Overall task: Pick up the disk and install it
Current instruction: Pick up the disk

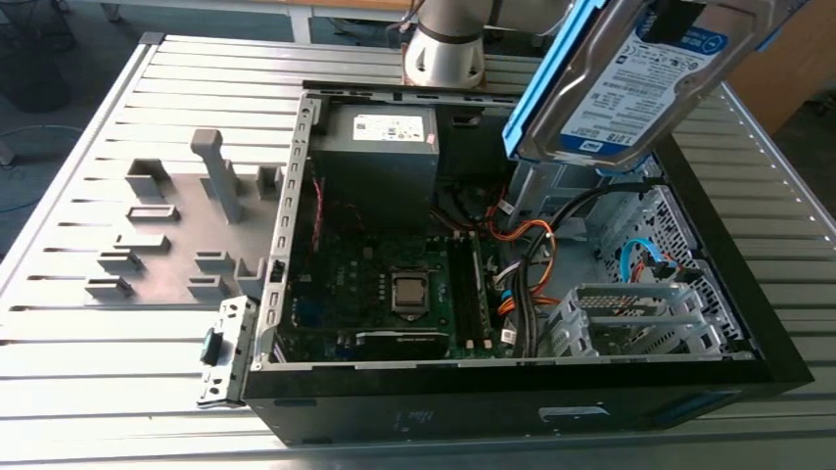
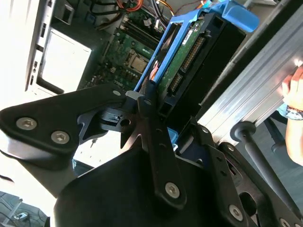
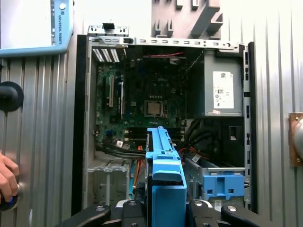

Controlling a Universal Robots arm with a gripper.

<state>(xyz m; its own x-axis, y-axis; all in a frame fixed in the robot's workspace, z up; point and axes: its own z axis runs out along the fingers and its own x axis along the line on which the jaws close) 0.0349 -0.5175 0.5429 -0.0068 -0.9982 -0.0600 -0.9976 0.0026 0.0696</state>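
Observation:
The disk (image 1: 637, 78), a silver-grey drive with a white-and-blue label in a bright blue carrier, hangs tilted in the air over the far right corner of the open computer case (image 1: 457, 411). In the second wrist view my gripper (image 2: 173, 130) is shut on the disk (image 2: 189, 61), with one black finger (image 2: 150, 113) pressed against the carrier's side. The first wrist view shows the disk (image 3: 163, 165) edge-on between the fingers (image 3: 133, 210) of my gripper (image 3: 165, 209), above the case's cables and drive bays.
Inside the case are a motherboard (image 1: 392, 284), a power supply (image 1: 379, 147), orange cables (image 1: 523, 235), a silver drive cage (image 1: 627, 313) and a blue latch piece (image 3: 222, 182). Grey fixture blocks (image 1: 170, 215) stand on the slatted table. A person's hand (image 3: 7, 175) shows at the edge of both wrist views.

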